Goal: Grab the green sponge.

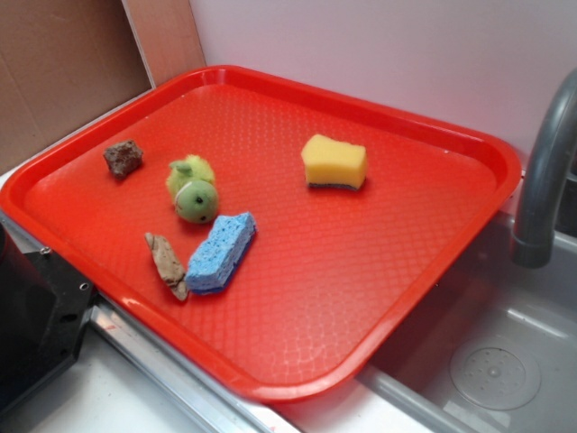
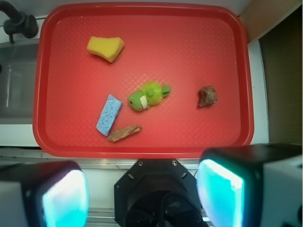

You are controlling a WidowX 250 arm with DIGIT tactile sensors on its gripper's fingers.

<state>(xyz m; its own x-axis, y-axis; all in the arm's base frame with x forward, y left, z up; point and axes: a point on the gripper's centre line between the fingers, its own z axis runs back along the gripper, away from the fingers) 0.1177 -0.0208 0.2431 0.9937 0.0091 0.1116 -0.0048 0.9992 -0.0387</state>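
The green sponge (image 1: pixel 334 162) is a yellow block with a thin dark layer underneath. It lies on the red tray (image 1: pixel 433 271) toward the far right side. In the wrist view the green sponge (image 2: pixel 105 48) sits at the tray's (image 2: pixel 189 47) upper left, far from my gripper (image 2: pixel 142 194). My gripper hangs high above the counter just off the tray's near edge, open, its teal pads (image 2: pixel 66 198) wide apart with nothing between them. The exterior view shows only the black robot base (image 1: pixel 36 316), not the fingers.
On the tray also lie a blue sponge (image 2: pixel 109 114), a fuzzy green plush toy (image 2: pixel 147 96), a brown rock (image 2: pixel 207 96) and a piece of wood (image 2: pixel 124 133). A grey faucet (image 1: pixel 545 171) and sink (image 1: pixel 487 361) border the tray's right side.
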